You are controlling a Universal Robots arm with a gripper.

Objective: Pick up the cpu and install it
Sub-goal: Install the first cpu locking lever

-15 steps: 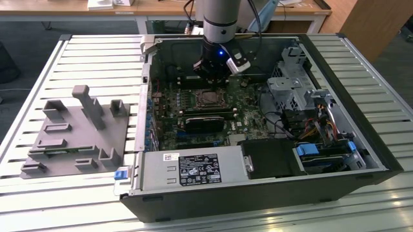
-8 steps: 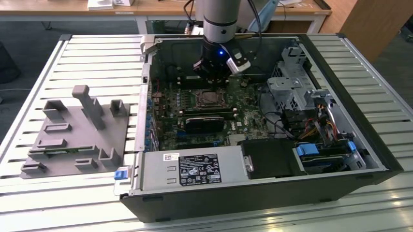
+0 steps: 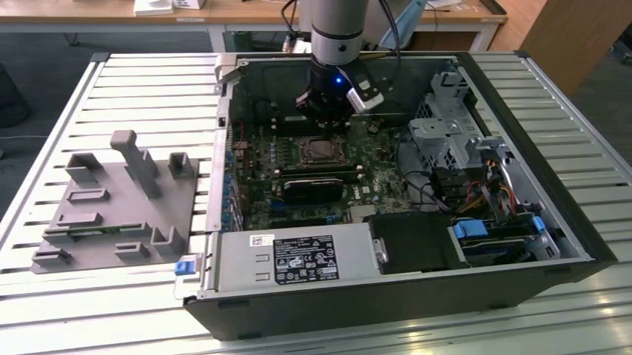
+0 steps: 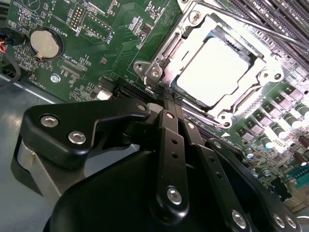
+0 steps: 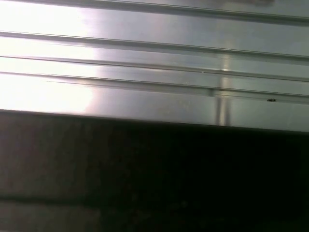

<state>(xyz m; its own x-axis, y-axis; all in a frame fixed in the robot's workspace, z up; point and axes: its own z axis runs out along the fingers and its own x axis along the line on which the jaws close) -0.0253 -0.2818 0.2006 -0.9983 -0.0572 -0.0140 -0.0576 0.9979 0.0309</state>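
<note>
On the slatted metal bench [image 3: 138,81], toward the exterior view's left edge, a grey plastic tray with upright posts [image 3: 114,203] lies flat, well apart from the robot arm. Right of it the open black computer case [image 3: 395,296] lies on its side, with the green motherboard [image 3: 296,177] exposed inside. The black two-fingered gripper [image 3: 323,118] hangs low over the board's far part, just above the metal socket frame [image 3: 322,150]. The exterior view gives little of the chip itself, while the second wrist view looks past the gripper [image 4: 170,99] and shows the small, flat, silvery-grey square cpu [image 4: 218,72] lying level inside the socket's frame [image 4: 159,60], brightly lit. There the two slim fingertips [image 4: 167,104] stand pressed together, closed on nothing, at the frame's edge just beside the cpu. A round coin battery [image 4: 46,42] sits on the board well apart. The first wrist view gives ribbed, shiny metal slats [image 5: 154,58] above a dark band.
</note>
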